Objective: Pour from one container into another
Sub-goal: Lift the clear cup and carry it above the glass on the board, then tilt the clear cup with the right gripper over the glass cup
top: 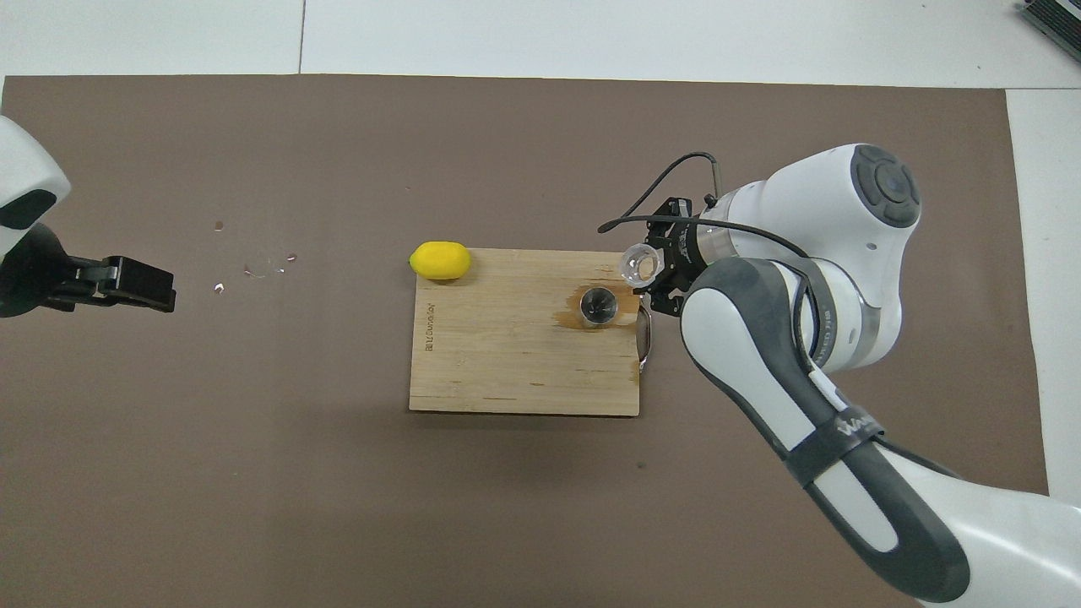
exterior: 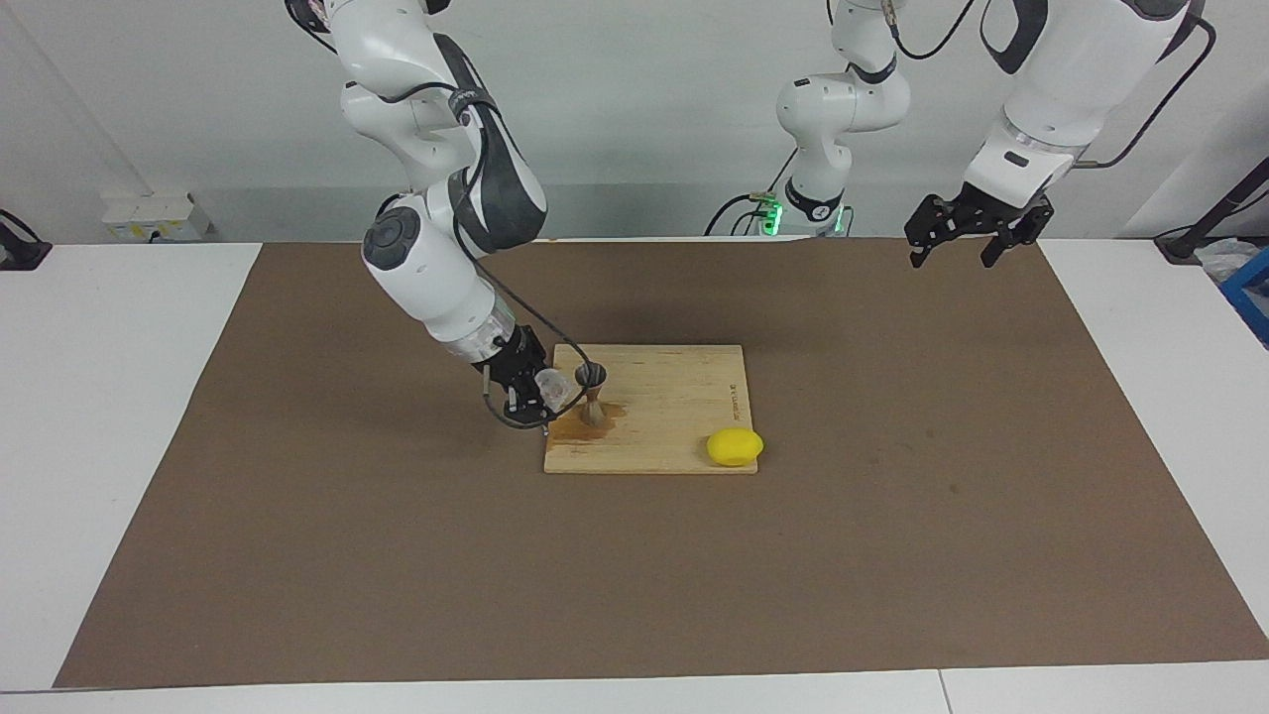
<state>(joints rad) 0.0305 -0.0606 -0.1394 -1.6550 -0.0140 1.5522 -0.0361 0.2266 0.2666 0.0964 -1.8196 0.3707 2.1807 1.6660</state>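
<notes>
A small clear cup (exterior: pixel 550 384) (top: pixel 639 264) is held tilted in the air by my right gripper (exterior: pixel 535 392) (top: pixel 652 272), which is shut on it. It hangs over the handle end of the wooden board (exterior: pixel 674 416) (top: pixel 507 371), close beside the rim of the silvery jigger (exterior: pixel 592 392) (top: pixel 599 306). The jigger stands upright on the board amid a wet brown stain. My left gripper (exterior: pixel 970 238) (top: pixel 139 287) waits open in the air over the mat near the left arm's end of the table, with nothing in it.
A yellow lemon (exterior: pixel 735 446) (top: pixel 440 260) rests at the board's corner farthest from the robots, toward the left arm's end. The board has a metal handle (top: pixel 646 338). Small clear drops (top: pixel 270 263) lie on the brown mat (exterior: pixel 892 516) near the left gripper.
</notes>
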